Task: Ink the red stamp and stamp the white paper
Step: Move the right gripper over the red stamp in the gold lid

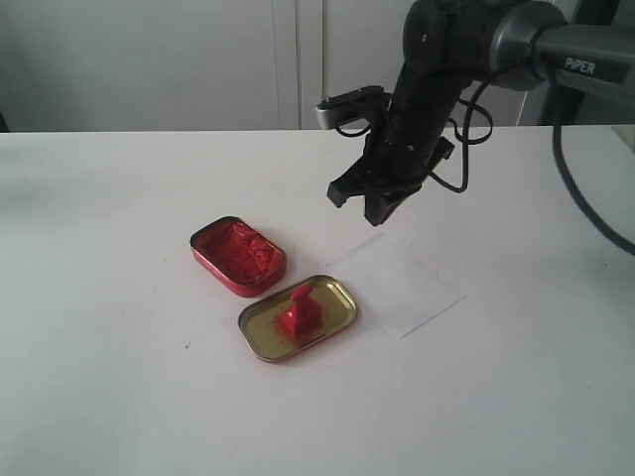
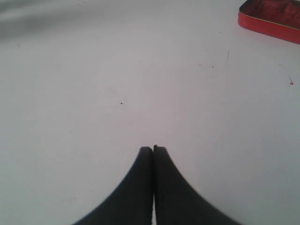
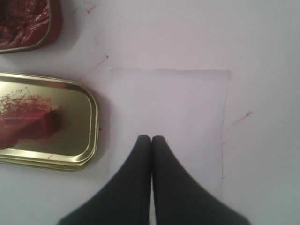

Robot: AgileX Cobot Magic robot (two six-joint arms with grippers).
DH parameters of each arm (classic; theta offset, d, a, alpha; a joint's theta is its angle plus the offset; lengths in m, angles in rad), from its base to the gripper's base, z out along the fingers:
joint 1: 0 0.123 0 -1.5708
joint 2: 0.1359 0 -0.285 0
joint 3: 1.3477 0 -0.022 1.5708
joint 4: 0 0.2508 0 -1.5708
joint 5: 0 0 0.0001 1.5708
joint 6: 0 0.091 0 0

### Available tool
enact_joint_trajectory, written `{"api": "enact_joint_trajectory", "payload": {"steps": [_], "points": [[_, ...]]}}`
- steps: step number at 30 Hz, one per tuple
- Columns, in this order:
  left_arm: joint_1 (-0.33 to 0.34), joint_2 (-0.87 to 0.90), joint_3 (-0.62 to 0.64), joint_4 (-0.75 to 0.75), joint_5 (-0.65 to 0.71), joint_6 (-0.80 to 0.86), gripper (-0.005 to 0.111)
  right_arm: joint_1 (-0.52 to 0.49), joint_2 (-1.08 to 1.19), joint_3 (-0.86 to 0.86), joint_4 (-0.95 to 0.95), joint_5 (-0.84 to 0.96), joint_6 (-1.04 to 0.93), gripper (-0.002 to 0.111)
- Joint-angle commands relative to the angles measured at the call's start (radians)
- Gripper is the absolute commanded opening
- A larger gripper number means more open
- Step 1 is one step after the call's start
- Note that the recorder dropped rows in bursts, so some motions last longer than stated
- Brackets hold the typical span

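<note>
So the whole thing sits on a plain matte white table (image 1: 119,397) with pale flat cabinet doors (image 1: 198,59) behind it, all pretty washed out and soft-lit. The tabletop isn't spotless: the right wrist view shows a few thin red streaks (image 3: 98,63) on it. The red stamp (image 1: 298,309) is a small chunky plastic piece with a square base and a narrower handle pointing up. It's standing in the gold lid (image 1: 298,317), a shallow shiny metal tray with rounded corners and a red smear (image 3: 28,101) across its floor. Just behind that, to the left in the exterior view, is the red tin (image 1: 238,256). It has the same rounded-rectangle shape, with glossy red walls and lumpy, wrinkled dark red stuff inside. The white paper (image 1: 397,288) is a thin flat sheet lying right beside the gold lid on its right, not quite touching it, and only a shade brighter than the table. The right gripper (image 1: 380,213) is matte black and hangs above the far part of the paper, with its two tapered fingers (image 3: 140,154) pressed together and nothing between them. A black cable (image 1: 571,178) loops off that arm. The left gripper (image 2: 153,149) only shows in its own wrist view, also clenched on nothing, over bare table with the red tin's corner well off from it.
</note>
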Motion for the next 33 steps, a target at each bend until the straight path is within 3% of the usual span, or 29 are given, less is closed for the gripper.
{"api": "enact_joint_trajectory", "payload": {"steps": [1,13,22,33], "points": [[0.003,-0.004,0.004,-0.001,-0.002,-0.008,0.0,0.02,0.014,-0.024,0.002,0.022,-0.037,0.0],[0.003,-0.004,0.004,-0.001,-0.002,-0.008,0.0,0.066,0.025,-0.027,0.016,0.037,-0.146,0.0],[0.003,-0.004,0.004,-0.001,-0.002,-0.008,0.0,0.07,0.025,-0.027,0.043,0.053,-0.406,0.0],[0.003,-0.004,0.004,-0.001,-0.002,-0.008,0.0,0.133,0.025,-0.027,0.072,0.054,-0.863,0.0]]}}
